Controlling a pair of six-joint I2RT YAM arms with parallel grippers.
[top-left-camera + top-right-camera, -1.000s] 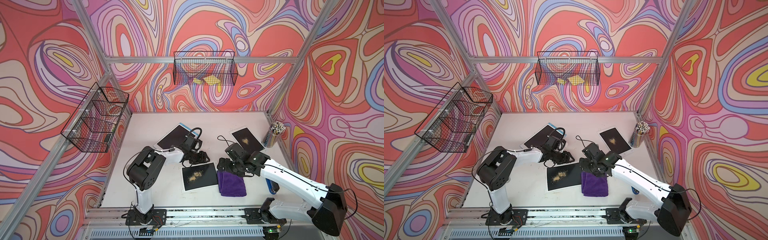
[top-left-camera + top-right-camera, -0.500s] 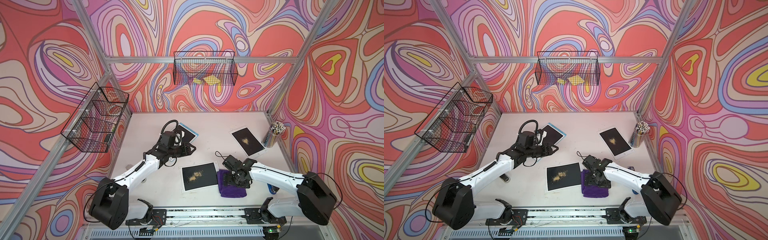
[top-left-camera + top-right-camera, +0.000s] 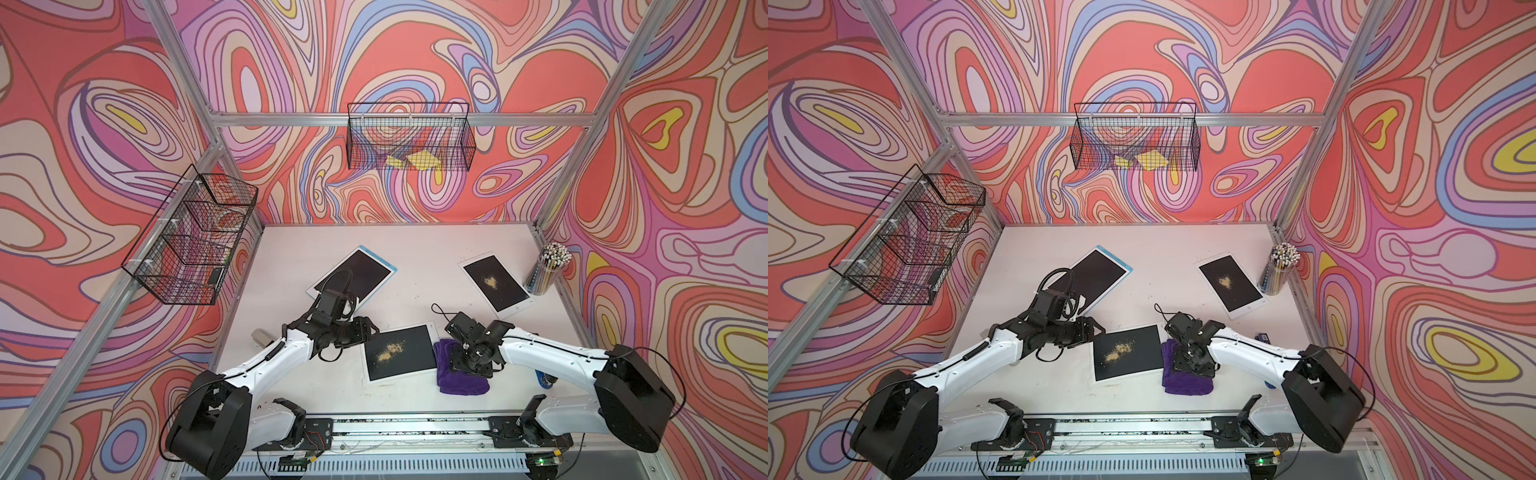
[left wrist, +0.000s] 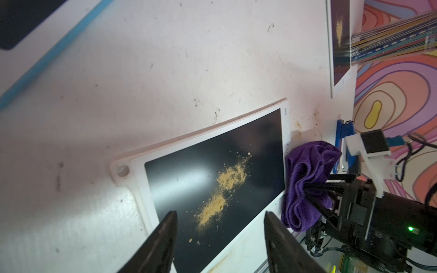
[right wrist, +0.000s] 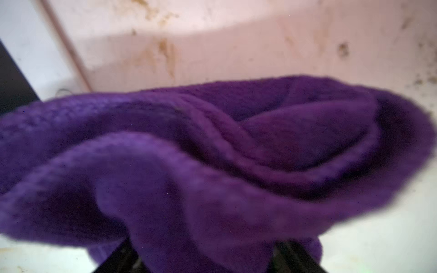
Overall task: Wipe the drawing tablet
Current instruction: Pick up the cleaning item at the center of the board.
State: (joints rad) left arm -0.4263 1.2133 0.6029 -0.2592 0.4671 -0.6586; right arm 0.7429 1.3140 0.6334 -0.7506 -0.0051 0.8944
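A wire basket point(image 3: 409, 141) is hung on the back wall, and yellow scraps point(image 3: 415, 161) are seen through its mesh; what they are cannot be told. A second, partitioned basket point(image 3: 191, 237) is fixed to the left wall, with a small dark item point(image 3: 216, 276) at its front end, too small to be identified. By the right edge of the counter point(image 3: 415, 241), toward the back corner, a clear cup point(image 3: 548, 270) is packed with upright pencils point(image 3: 557, 251). The tablet point(image 3: 401, 353), a flat white-framed slab with a glossy black screen, is laid near the middle of the front edge, and a patch of yellow powder point(image 3: 390, 351) is scattered across its screen. A like far tablet point(image 3: 494, 282), also dusted, is laid just beside the cup. A blue-rimmed tablet point(image 3: 361, 274) with a clean screen is set toward the back left, one corner covered by the left arm point(image 3: 286, 353). The left hand point(image 4: 220, 215) is released, its fingers spread with nothing between them, at the tablet's left edge; whether it touches cannot be told. The right hand point(image 3: 467, 363) is closing on the cloth point(image 3: 461, 380), a soft purple weave bunched into folds just beside the tablet's right edge, and its fingertips are buried in the fabric. A blue object point(image 4: 340, 141) nearer the right edge is largely hidden by the right arm point(image 3: 552, 357), and the right wrist view is blurred throughout.
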